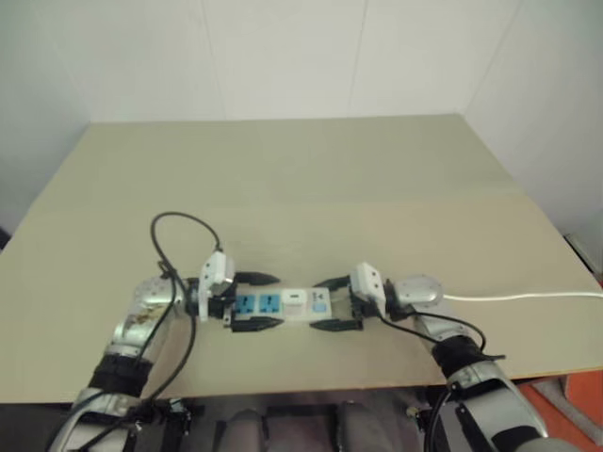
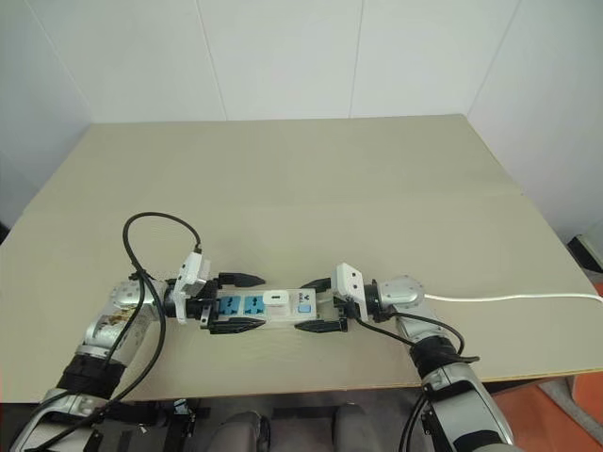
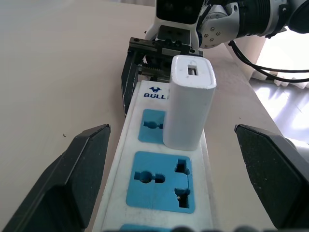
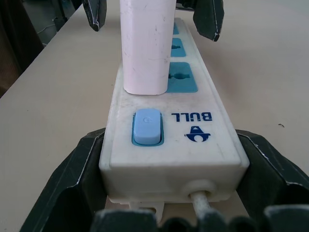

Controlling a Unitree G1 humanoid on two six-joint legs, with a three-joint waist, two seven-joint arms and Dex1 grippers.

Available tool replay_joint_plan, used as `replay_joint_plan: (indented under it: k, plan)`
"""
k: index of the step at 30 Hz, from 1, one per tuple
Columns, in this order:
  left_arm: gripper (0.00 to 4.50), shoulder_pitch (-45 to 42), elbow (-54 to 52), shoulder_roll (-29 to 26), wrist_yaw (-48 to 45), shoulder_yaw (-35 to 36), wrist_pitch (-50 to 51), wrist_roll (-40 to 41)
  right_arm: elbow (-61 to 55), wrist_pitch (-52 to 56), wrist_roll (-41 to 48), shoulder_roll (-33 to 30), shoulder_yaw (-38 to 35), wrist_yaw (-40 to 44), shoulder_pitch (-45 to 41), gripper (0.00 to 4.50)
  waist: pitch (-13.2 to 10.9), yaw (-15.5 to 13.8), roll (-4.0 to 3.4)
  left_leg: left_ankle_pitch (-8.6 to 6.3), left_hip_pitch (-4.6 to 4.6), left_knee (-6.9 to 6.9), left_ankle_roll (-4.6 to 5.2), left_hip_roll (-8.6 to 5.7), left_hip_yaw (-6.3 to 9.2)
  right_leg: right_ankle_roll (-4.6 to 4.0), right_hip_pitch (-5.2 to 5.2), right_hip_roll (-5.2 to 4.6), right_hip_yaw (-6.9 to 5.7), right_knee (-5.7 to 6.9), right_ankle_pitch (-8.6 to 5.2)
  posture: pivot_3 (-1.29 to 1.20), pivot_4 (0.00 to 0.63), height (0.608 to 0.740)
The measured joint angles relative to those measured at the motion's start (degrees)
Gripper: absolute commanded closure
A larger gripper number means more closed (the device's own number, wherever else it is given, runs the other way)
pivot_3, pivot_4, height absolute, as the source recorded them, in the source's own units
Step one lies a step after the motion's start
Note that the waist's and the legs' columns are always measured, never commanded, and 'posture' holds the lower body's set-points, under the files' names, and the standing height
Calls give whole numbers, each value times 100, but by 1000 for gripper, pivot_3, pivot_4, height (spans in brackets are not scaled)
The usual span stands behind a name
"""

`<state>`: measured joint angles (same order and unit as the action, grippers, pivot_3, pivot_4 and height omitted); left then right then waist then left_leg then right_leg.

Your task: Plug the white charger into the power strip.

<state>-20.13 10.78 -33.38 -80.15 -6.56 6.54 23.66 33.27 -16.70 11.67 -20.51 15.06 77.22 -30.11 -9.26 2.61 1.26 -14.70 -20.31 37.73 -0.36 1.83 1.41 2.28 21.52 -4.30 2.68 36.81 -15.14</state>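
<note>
Standing beside the rig, I looked down on a broad beige table [image 2: 311,179] pushed into a corner of plain white walls [image 2: 283,56], its top matte and bare apart from the work near the front edge. A strip of orange floor [image 2: 556,414] showed past the table's right front corner.

The power strip [image 2: 268,306] lay flat on the table, running left to right close to the front edge, with its thin white cable [image 2: 509,298] trailing off to the right across the top. The white charger [image 3: 189,104] stood upright in the socket nearest the switch end, seated on the strip, with the two other blue sockets [image 3: 161,181] open to its left. A pale blue switch [image 4: 146,126] sat on the strip's right end, just beside the charger.

The right claw [image 4: 169,193] was opening around the switch end of the strip, one black finger at each long side. The left claw [image 2: 236,301] stood wide at the opposite end, its fingers [image 3: 72,179] spread to either side of the strip and apart from it, holding nothing. A black cable [image 2: 155,235] looped up over the left arm.
</note>
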Motion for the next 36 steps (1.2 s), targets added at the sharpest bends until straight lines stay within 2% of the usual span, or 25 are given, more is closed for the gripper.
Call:
replay_joint_plan:
  k: [2, 7, 11, 15, 21, 24, 31, 36]
  plan:
    - [0, -69, -2, -159, -134, 74, 129, 88, -27, 84, 5, -16, -1, 22, -10, 55, -4, -5, 8, 0, -14, 0, 0, 2, 2, -2, 13, 2, -3, -1, 1, 0, 150, 740]
    - [0, -469, -116, -560, -402, 407, 244, 324, -358, 195, 2, -198, 0, 21, 51, 55, -10, -40, 20, 1, -82, 8, -1, -1, 6, -5, 75, -3, -11, -2, 7, 0, 150, 740]
    - [0, -547, -146, -803, -480, 634, 262, 370, -821, 595, 103, -697, -138, 58, 241, 55, -26, -112, 15, -2, -115, 7, 2, -3, 5, -3, 94, -8, -19, -18, 5, 0, 150, 740]
    - [0, -529, -215, -1281, -609, 810, 401, 373, -1649, 978, 418, -1502, -733, 53, 791, 55, -38, -186, 9, -2, -214, 11, 2, -2, 5, -3, 198, -7, -21, -7, 5, 0, 150, 740]
    - [0, -189, -341, -1915, -530, 1210, 450, 340, -2882, 1620, 1076, -2388, -1830, -139, 1631, 55, -47, -158, 4, -15, -223, 8, 25, 0, -1, -2, 201, -5, -20, -10, 4, 0, 150, 740]
    - [0, 366, -525, -2236, -423, 1565, 551, 342, -3216, 1866, 1266, -2659, -2412, -357, 2208, 55, -55, -165, 5, -21, -221, 8, 34, 0, -2, 2, 201, -7, -20, -17, -3, 0, 150, 740]
    - [0, 1634, -1521, -2296, 7, 2289, 920, 580, -4092, 2243, 1452, -2743, -3346, -971, 3252, 55, -62, -182, 4, -21, -211, 9, 33, 1, -5, 2, 190, -9, -18, -26, -5, 0, 150, 740]
    - [0, 1811, -2172, -1952, 708, 2698, 1360, 1002, -4984, 2610, 1652, -2613, -3827, -1492, 4013, 55, -63, -202, 6, -21, -194, 11, 32, -1, -2, 3, 166, -10, -20, -21, -5, 0, 150, 740]
